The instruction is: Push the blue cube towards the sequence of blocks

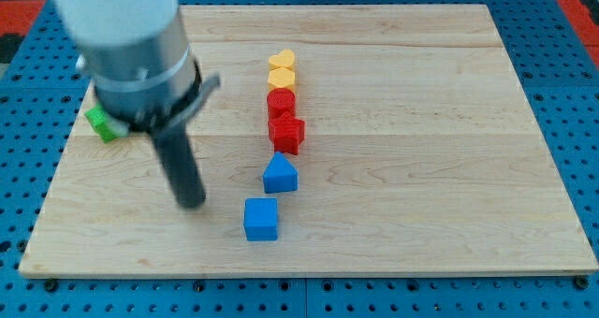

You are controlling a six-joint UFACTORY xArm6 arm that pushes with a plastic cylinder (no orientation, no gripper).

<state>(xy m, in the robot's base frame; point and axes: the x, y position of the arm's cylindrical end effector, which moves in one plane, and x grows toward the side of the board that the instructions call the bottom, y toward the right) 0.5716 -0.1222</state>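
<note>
here my tip (192, 203) touches nothing, just left of the blue cube (261, 219).

I see a light wooden board (449, 122) carrying all blocks. A column runs down its middle: yellow heart (282, 61), yellow block (282, 78), red block (281, 103), red block (287, 133), then a blue house-shaped block (280, 174). The blue cube (261, 218) lies just below it, apart. A green block (101, 122) sits near the view's left edge.
</note>
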